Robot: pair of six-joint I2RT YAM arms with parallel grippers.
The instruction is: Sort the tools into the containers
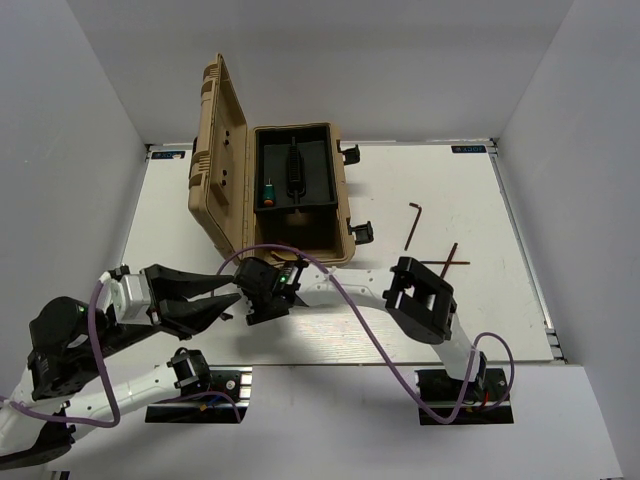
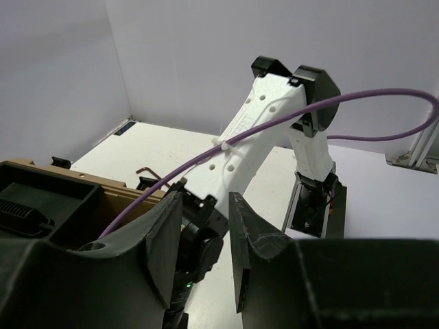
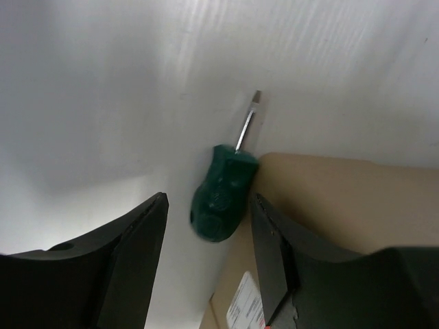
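Right end effector (image 3: 210, 205) straddles screwdriver (image 3: 223, 192) (against case (image 3: 329, 199) edge).

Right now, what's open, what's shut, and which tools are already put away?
toolbox: open, lid standing up.
green screwdriver: lying on the table against the toolbox, outside it.
second screwdriver: lying in the toolbox's black tray.
hex keys: all three lying loose on the table.
left gripper: open, empty.
right gripper: open, straddling the green screwdriver, not squeezing it.

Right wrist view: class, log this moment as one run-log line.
right jaws open, straddling green screwdriver against toolbox | left jaws open, empty
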